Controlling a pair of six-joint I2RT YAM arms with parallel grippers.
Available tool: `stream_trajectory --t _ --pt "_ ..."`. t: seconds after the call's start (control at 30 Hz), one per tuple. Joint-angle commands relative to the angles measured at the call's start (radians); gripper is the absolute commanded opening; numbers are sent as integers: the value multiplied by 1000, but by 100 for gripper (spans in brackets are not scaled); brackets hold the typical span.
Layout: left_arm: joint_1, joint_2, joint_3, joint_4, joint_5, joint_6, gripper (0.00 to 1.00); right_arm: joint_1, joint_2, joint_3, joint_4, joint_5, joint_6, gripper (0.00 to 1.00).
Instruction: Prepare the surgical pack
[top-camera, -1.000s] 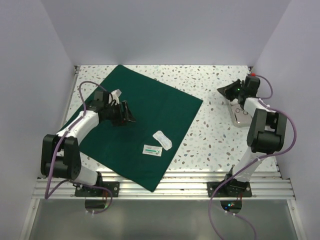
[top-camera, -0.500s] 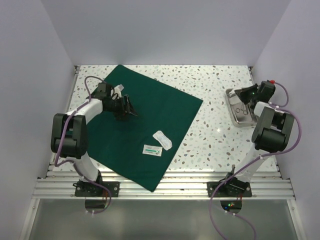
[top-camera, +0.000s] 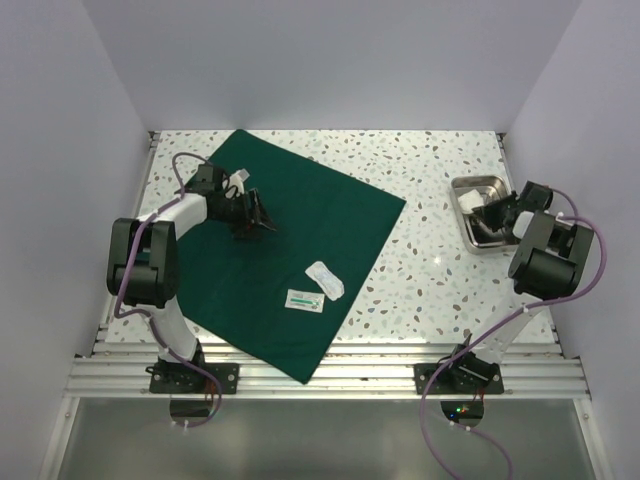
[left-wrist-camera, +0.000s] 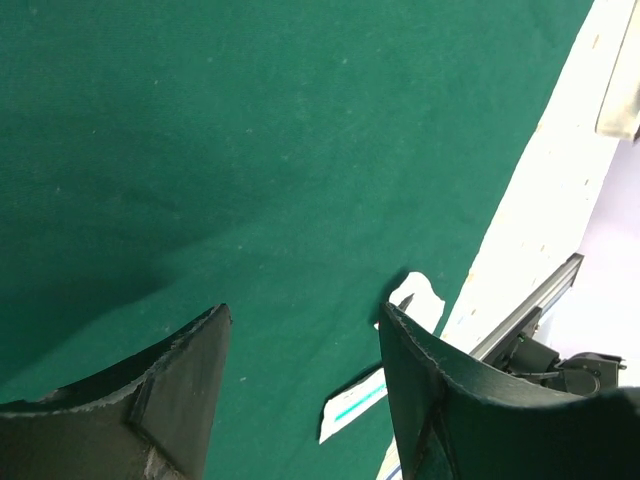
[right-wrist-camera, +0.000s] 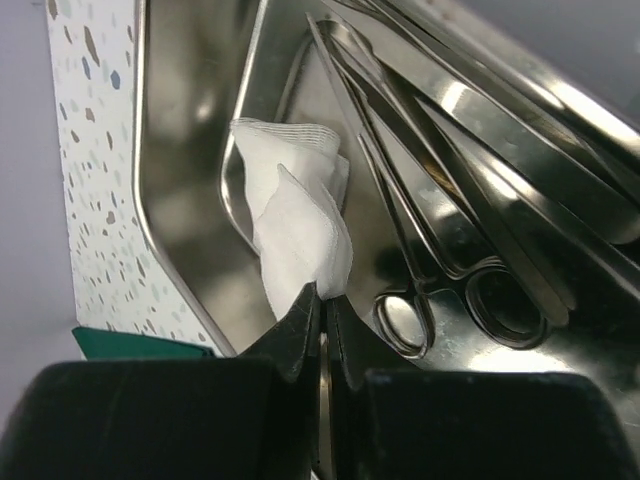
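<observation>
Surgical pack (top-camera: 300, 215): dark green cloth, opened out as a broad flat sheet on the left half of the worktop (top-camera: 430, 270), turned corner-on, near corner lying over the metal rail (top-camera: 400, 365) at the near edge.
Left tool (left-wrist-camera: 300, 325): spread, nothing between the fingers, just above the far-left part of the cloth, shadow falling on the fabric under it.
On the cloth: crumpled white packet (top-camera: 325, 279) and flat printed packet (top-camera: 304, 299), just beside each other, towards the near-right edge, well apart from the left tool.
Right tool (right-wrist-camera: 321, 300): pressed together, tips nipping the lower end of a folded white gauze (right-wrist-camera: 295, 215), inside the tray.
Steel tray (top-camera: 462, 185): shiny, rectangular, at the far right of the worktop, well apart from the cloth.
In the tray: scissor-handled instruments (right-wrist-camera: 430, 250) lying side by side, ring handles near the tool, the gauze just beside the nearest of them.
</observation>
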Motion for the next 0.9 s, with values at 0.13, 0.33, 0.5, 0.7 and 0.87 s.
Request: stream_trajectory --t 0.13,0.33,0.5,0.7,0.87 --pt "6 8 40 19 39 -3 64 -31 -26 1 -115 38 -65 0" --pt "6 -9 20 25 40 -6 64 -41 -60 -13 -142 29 -76 0" --pt "6 -31 -3 26 42 -2 64 -47 -77 -24 -145 23 -86 0" --pt "7 -48 -22 25 37 8 64 -60 -101 -22 -153 8 -103 0" --pt "7 -54 -34 28 36 11 64 -77 -106 -10 -187 6 -123 0"
